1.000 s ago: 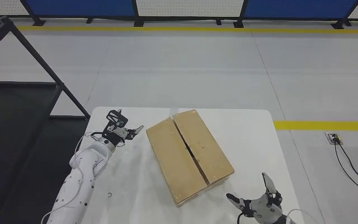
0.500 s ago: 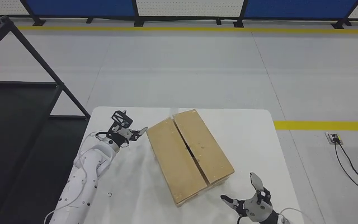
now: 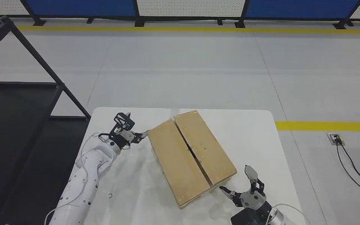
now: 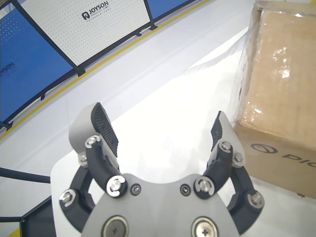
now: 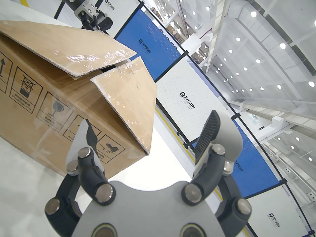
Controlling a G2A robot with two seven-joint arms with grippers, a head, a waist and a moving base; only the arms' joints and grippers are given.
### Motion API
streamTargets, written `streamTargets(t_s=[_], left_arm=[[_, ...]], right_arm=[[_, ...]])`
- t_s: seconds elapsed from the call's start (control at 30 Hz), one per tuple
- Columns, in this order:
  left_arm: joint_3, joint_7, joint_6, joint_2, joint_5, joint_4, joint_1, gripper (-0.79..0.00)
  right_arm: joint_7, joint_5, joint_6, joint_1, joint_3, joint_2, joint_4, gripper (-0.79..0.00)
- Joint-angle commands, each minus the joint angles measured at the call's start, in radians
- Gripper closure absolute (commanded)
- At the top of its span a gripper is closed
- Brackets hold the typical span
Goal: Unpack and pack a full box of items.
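left gripper (image 4: 159, 114): spread wide, nothing held; low over the white table (image 4: 153, 94).
cardboard box (image 3: 191, 154): just beside the left gripper, off one finger's side, corner-on; contact between that finger and the box wall too close to call.
right gripper (image 5: 149, 119): likewise wide open and empty; near corner of the cardboard box directly ahead of it, close but apart.
top flaps (image 5: 74, 50): folded over, meeting along a centre seam; at the end facing the right gripper, lifted a little with a dark gap beneath.
clear film (image 4: 240, 75): glossy, over flaps and side, loose edge standing off the wall nearest the left gripper.
progress: by the look of it, box unopened, unpacking not begun.
risk, slip: glossy film likely to let a finger skid off a flap edge.
risk, shove: a push from one side alone likely to swing the box or slide it toward the table edge.
risk, snag: loose film apt to catch on a finger pad.
print: handling pictograms (image 5: 49, 109) on the wall facing the right gripper; logo mark (image 4: 264, 148) on the wall beside the left gripper; logos on the wall panels (image 4: 81, 20) beyond; wording left unread.
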Motion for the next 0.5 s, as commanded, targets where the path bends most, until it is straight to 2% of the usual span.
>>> streamTargets(t_s=[0.0, 0.13, 0.47], left_arm=[[0.000, 0.007, -0.009, 0.002, 0.005, -0.003, 0.005, -0.785], [-0.003, 0.019, -0.021, 0.007, 0.008, -0.009, 0.016, -0.785], [-0.005, 0.025, -0.031, 0.012, -0.008, -0.021, 0.032, -0.785]], right_arm=[[0.010, 0.007, 0.006, 0.006, -0.001, 0.000, 0.004, -0.785], [0.051, 0.012, 0.022, 0.019, -0.006, -0.001, 0.010, -0.785], [0.071, 0.078, 0.075, 0.023, 0.018, -0.002, 0.022, -0.785]])
